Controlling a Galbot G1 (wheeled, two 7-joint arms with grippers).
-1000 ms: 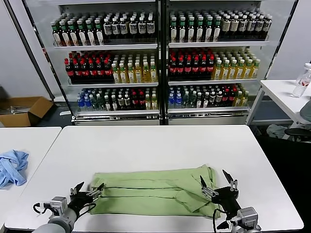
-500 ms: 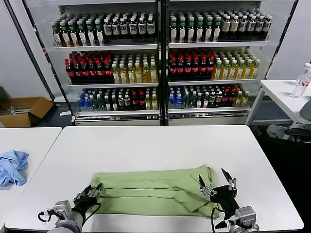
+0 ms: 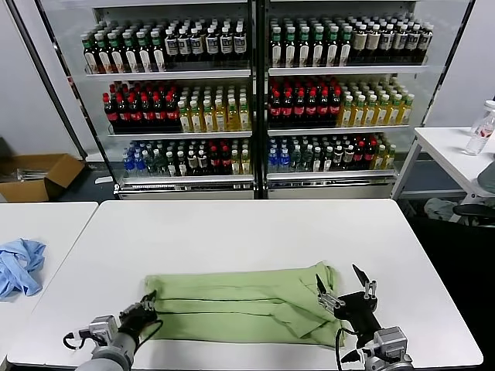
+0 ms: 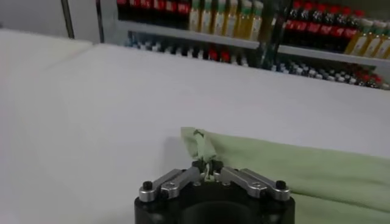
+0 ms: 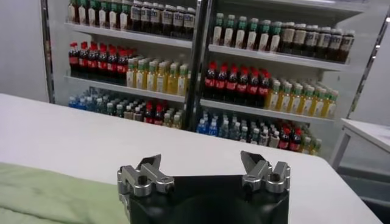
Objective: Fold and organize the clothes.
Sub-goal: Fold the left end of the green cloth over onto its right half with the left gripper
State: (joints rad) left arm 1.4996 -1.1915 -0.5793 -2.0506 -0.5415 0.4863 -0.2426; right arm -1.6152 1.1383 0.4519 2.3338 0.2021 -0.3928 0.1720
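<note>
A light green shirt [image 3: 240,303] lies folded into a long band across the near part of the white table [image 3: 247,232]. My left gripper [image 3: 147,305] is shut on the shirt's left end; in the left wrist view the fabric corner [image 4: 200,143] rises pinched at my left gripper [image 4: 209,170]. My right gripper [image 3: 344,290] is open and empty, held well up by the shirt's right end. In the right wrist view my right gripper [image 5: 201,167] shows spread fingertips with green cloth [image 5: 49,195] off to one side.
A crumpled blue cloth [image 3: 19,267] lies on a second white table at the left. Drink coolers [image 3: 255,100] full of bottles stand behind the table. Another table [image 3: 456,154] with a clear bottle stands at the right. A cardboard box [image 3: 35,176] lies on the floor at the left.
My left gripper has closed on the shirt's left end, having been open a second ago. The shirt's left edge has shifted slightly. My right gripper has barely moved.
</note>
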